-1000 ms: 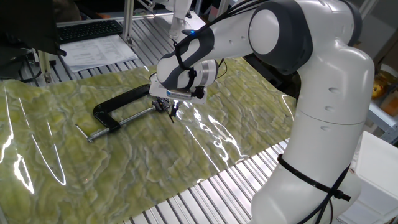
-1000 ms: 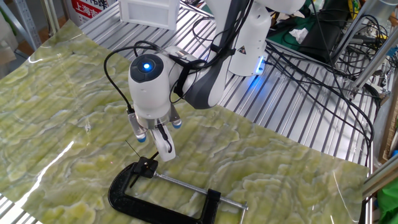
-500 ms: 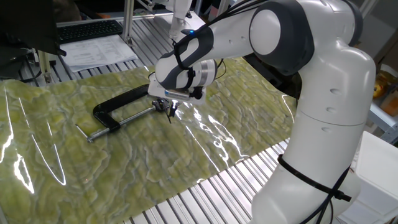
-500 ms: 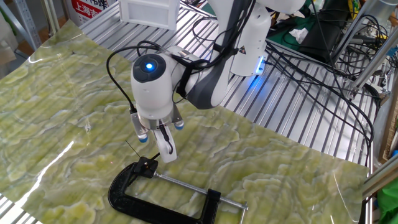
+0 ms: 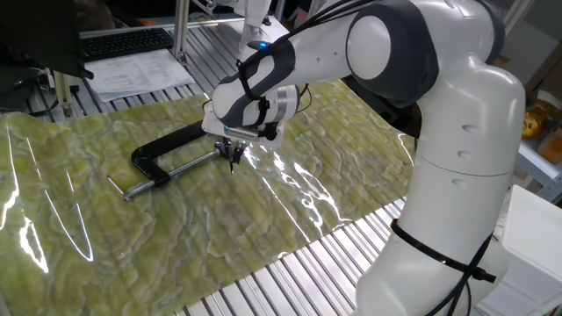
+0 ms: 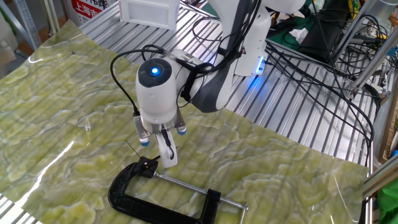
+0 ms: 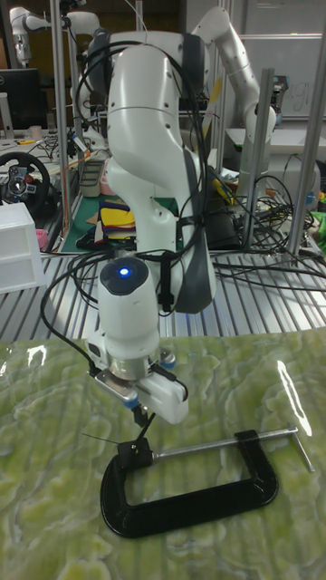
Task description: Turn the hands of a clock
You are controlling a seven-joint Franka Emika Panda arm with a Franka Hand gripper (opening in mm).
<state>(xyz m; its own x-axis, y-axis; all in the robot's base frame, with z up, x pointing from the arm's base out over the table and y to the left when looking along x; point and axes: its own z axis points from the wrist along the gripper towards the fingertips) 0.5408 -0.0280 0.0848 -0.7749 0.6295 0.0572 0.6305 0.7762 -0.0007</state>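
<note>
A black C-clamp (image 5: 169, 141) (image 6: 118, 193) (image 7: 190, 507) lies flat on the green marbled mat. In its jaw sits the clock (image 6: 147, 166) (image 7: 137, 450), a small black block with a thin hand sticking out to the left. My gripper (image 6: 164, 155) (image 7: 141, 419) (image 5: 234, 159) points down just above the clock, a small gap showing between fingertips and block in the tall fixed view. The fingers stand together with nothing between them. In the one fixed view the gripper hides most of the clock.
The clamp's screw and handle bar (image 7: 294, 446) stretch away from the clock. A keyboard (image 5: 127, 41) and papers (image 5: 140, 72) lie beyond the mat. A white box (image 6: 149, 11) and cables (image 6: 311, 68) sit on the slatted aluminium table.
The gripper has shifted a few centimetres towards the clamp's jaw and now hangs over the clock. The clamp and clock's block have not moved, but a clock hand has turned.
</note>
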